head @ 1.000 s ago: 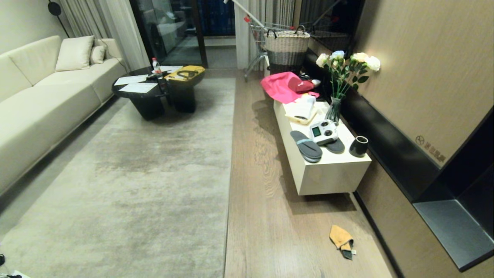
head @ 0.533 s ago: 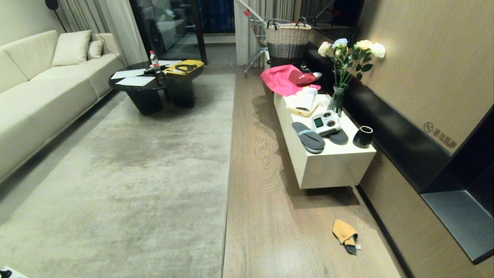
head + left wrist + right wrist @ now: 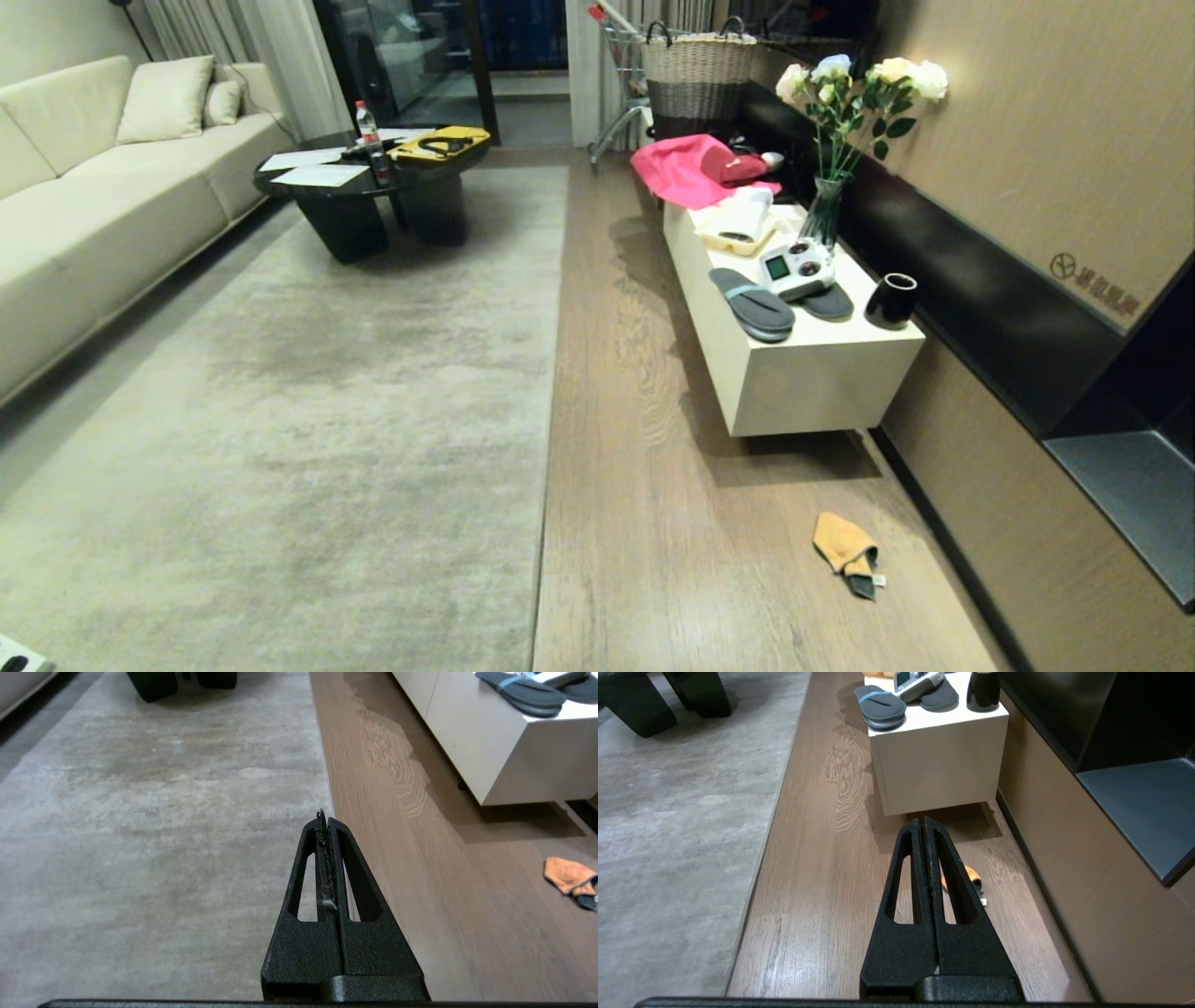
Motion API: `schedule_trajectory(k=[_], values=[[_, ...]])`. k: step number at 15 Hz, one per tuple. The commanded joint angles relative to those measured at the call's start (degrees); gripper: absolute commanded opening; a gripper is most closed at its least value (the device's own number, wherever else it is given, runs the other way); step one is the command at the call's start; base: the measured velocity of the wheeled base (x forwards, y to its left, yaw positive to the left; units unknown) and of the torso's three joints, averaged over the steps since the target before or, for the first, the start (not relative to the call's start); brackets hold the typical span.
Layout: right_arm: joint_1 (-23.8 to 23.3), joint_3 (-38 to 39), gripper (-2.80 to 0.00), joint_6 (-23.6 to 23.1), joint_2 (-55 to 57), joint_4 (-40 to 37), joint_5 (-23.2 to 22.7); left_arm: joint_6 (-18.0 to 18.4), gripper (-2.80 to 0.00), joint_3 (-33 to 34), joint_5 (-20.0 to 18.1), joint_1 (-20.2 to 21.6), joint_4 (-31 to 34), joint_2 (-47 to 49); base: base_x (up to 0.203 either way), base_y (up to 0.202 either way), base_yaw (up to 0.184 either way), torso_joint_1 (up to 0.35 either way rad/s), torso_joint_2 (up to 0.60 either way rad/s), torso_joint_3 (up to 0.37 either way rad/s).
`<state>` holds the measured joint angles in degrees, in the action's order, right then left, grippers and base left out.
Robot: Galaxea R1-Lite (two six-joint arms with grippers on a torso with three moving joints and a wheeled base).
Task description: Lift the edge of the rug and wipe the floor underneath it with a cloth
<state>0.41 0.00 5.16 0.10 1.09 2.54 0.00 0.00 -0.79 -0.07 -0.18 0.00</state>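
- The left gripper point(image 3: 323, 816) and the right gripper point(image 3: 923, 822) are seen with black fingers pressed together, nothing held, both well above the floor.
- The small fluffy orange-yellow terry cloth point(image 3: 845, 549) is seen crumpled on the grey-brown wood-grain plank floor point(image 3: 653, 523), near the white low cabinet point(image 3: 803, 383). It is judged light and limp, best pinched at a raised fold.
- The thin bound edge point(image 3: 546, 467) of the large mottled grey-beige rug lies flat; it is judged floppy and heavier, to be nipped at the border itself.

The floor point(image 3: 644, 523) is wood-grain plank. A large mottled rug point(image 3: 308, 411) lies flat on it, its straight rug edge point(image 3: 549, 439) running alongside the bare strip. The cloth point(image 3: 845, 549) lies crumpled on the bare planks, well apart from the rug, near the wall. A white low cabinet point(image 3: 803, 373) stands beside the strip; a black coffee table point(image 3: 359, 201) stands on the rug's far end.
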Motion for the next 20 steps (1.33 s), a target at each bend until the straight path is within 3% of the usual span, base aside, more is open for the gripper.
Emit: schedule_trajectory(k=[1, 4, 20], values=[[0.0, 0.0, -2.80, -0.1, 0.1, 0.0, 0.0, 0.0, -2.80, 0.0, 0.0, 0.1, 0.0, 0.0, 0.000, 0.000, 0.000, 0.004, 0.43, 0.437], [0.0, 0.0, -2.80, 0.0, 0.1, 0.0, 0.0, 0.0, -2.80, 0.0, 0.0, 0.0, 0.0, 0.0, 0.000, 0.000, 0.000, 0.013, 0.26, 0.290], [0.0, 0.0, -2.80, 0.0, 0.1, 0.2, 0.0, 0.0, -2.80, 0.0, 0.0, 0.0, 0.0, 0.0, 0.000, 0.000, 0.000, 0.000, 0.00, 0.000]])
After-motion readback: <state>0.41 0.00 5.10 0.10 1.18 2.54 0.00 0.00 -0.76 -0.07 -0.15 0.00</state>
